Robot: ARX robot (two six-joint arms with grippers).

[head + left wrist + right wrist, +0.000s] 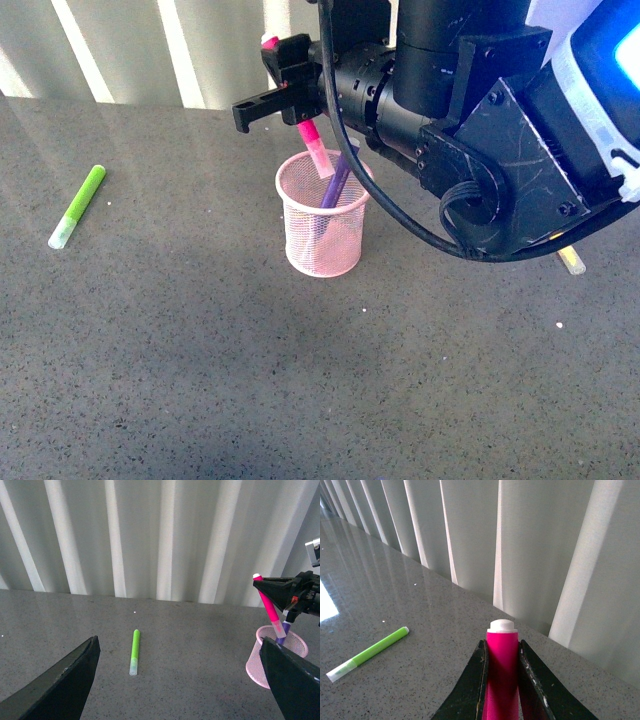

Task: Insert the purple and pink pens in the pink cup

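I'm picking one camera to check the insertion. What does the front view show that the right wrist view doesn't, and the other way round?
Only the front view: the pink cup, the purple pen leaning inside it, the clear-capped lower end of the pink pen at the cup's mouth, and a partly hidden yellow marker. Only the right wrist view: a close look at the fingers of the right tool pressed against both sides of the pink barrel. Both: the pink pen held by that tool, and the green marker lying on the table.

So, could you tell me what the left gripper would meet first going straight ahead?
Likely the white curtain, behind the table ahead of the open left gripper, though depth is unclear.
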